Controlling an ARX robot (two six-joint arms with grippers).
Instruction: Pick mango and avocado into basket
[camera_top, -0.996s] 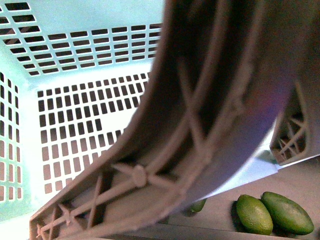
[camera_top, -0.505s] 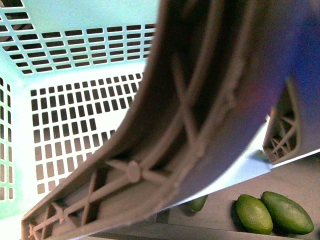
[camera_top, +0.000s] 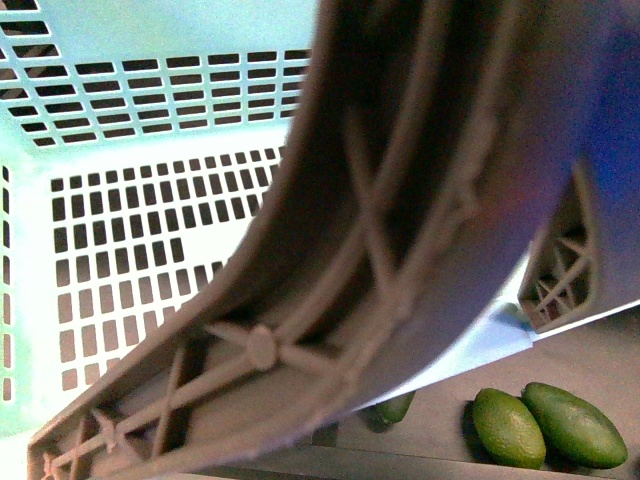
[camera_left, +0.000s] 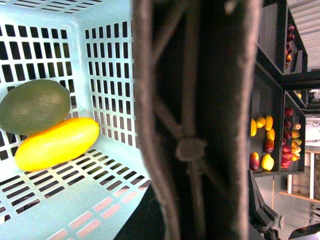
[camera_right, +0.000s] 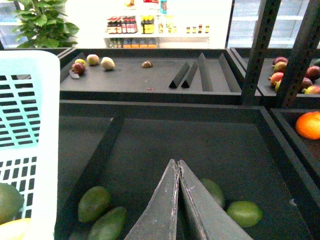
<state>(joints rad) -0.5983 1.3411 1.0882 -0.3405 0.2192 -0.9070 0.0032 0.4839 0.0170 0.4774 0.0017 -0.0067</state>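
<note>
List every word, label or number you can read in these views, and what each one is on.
None can be read.
Bottles and packages on the far lit shelf: labels too small and blurred.
Basket, its handle, mango and avocado: no print visible.
Green fruits in the dark bin: no stickers visible.

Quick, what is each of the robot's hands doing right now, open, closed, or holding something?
Left hand: not in view; its camera shows mostly the basket and its handle.
Right hand: closed, holding nothing, above the green fruits.
</note>
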